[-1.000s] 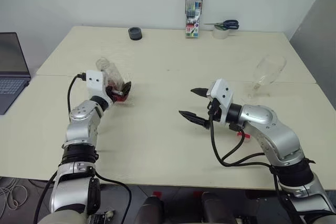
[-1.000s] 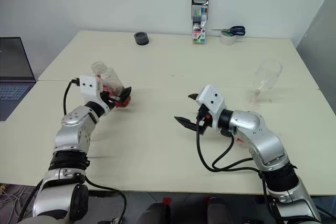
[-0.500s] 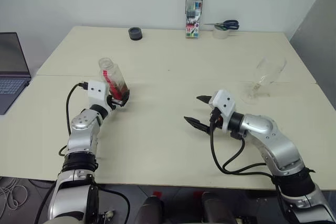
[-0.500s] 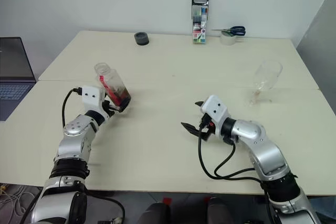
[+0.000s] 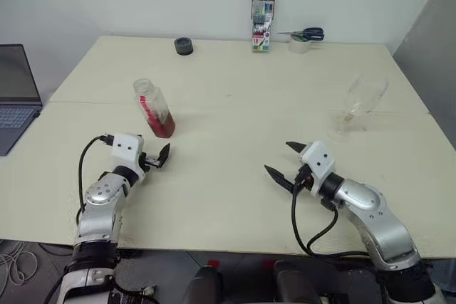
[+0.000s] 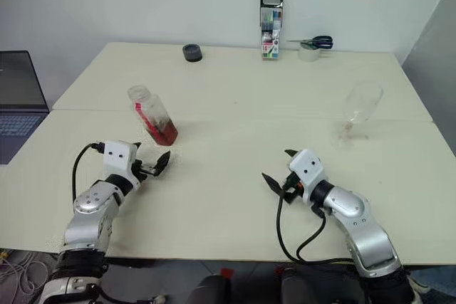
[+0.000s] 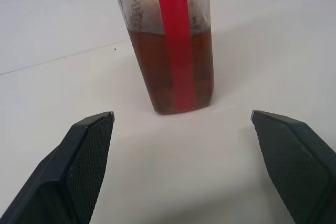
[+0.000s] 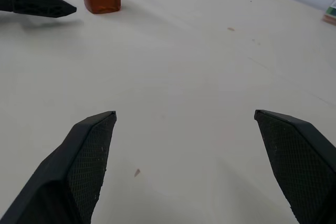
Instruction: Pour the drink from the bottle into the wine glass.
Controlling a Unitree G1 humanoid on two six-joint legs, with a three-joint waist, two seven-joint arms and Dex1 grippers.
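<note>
At the far left edge a laptop (image 5: 16,94) sits on a neighbouring surface beside the cream table (image 5: 235,190). On the table's left side the left gripper (image 5: 158,156) hovers low over the top with its two black fingers spread wide and nothing between them; it points at the bottle (image 5: 154,108), which stands free on the table just beyond the fingertips, apart from them. The bottle is a small clear plastic one with a red label strip down its side, uncapped at the top, and the drink (image 7: 157,72), a reddish-brown liquid, fills roughly its lower half. Toward the back edge, a small dark round object (image 5: 184,45) lies left of centre, then a pack of coloured pens (image 5: 262,19) stands upright against the wall, with a roll of tape (image 5: 298,44) and blue-handled scissors (image 5: 308,33) resting on it just to the right. Nearer the front, right of centre, the right gripper (image 5: 286,160) hangs close above bare table, its fingers likewise held wide apart and empty. Well beyond it, toward the right edge, the wine glass (image 5: 358,105) stands on its foot, clear and apparently without liquid, far from the bottle.
</note>
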